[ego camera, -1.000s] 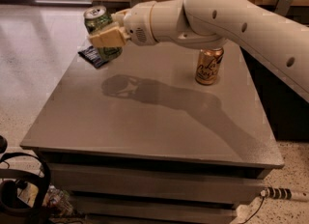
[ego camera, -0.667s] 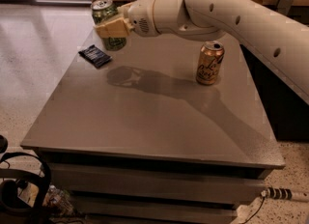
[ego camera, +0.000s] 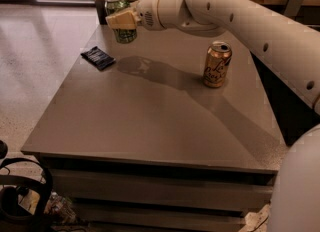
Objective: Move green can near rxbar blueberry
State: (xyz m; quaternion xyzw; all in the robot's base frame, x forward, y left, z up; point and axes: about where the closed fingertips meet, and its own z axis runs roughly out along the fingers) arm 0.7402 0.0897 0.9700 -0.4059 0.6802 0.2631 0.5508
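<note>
Camera view: jaws grip green can (ego camera: 116, 3) aloft, beyond rxbar blueberry (ego camera: 98, 57).

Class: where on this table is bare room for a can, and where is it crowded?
Bare: the near half of the table, and between snack bar and gold can. Crowded: far left, where the gripper holds the green can aloft.

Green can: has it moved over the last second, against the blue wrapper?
Yes. The green can, gripped by the tool above the table's far left, has shifted right and slightly up, away from the rxbar blueberry, which stayed put.
</note>
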